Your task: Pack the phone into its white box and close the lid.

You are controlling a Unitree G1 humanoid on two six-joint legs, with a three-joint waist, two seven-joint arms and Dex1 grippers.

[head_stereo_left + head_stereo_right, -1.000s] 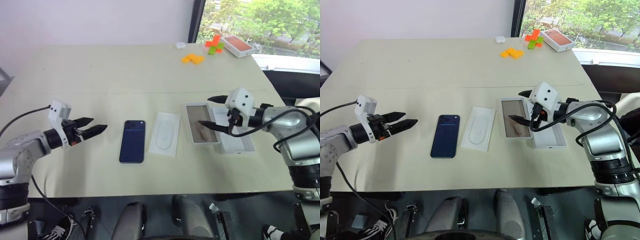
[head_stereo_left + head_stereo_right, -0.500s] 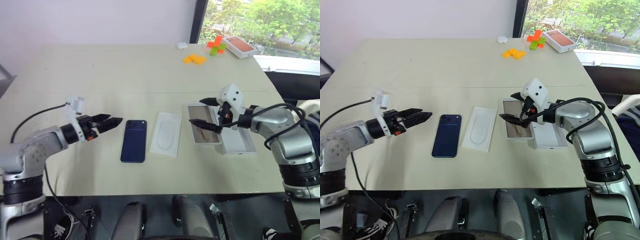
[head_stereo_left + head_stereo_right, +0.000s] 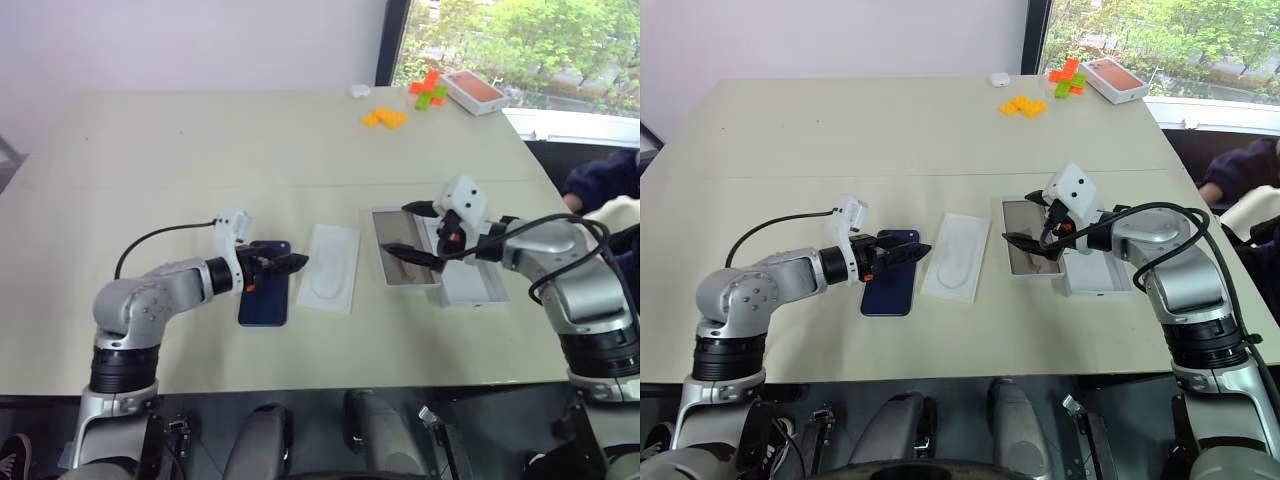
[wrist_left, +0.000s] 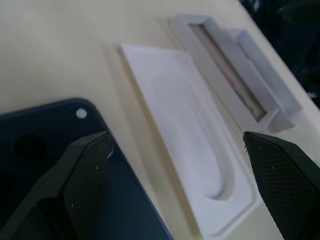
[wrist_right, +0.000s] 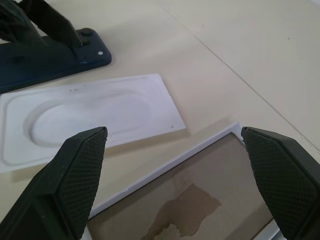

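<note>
The dark navy phone lies flat on the table, left of centre. My left gripper hovers open over the phone's far end, one fingertip above its camera corner. The white box, with its tan inside up, sits right of centre. Beside it on the right lies the lid, plain white inside facing up. My right gripper is open just above the box, with nothing between its fingers. The right wrist view shows the phone and the box's tan floor.
A flat white insert with an oval imprint lies between phone and box. At the far right corner are an orange-topped box, coloured blocks and a small white object. A person's dark sleeve is at the right edge.
My left gripper has swung right, from open table left of the phone to above the phone's far end. The right gripper has stayed over the box. A dark sleeve has appeared at the right edge.
</note>
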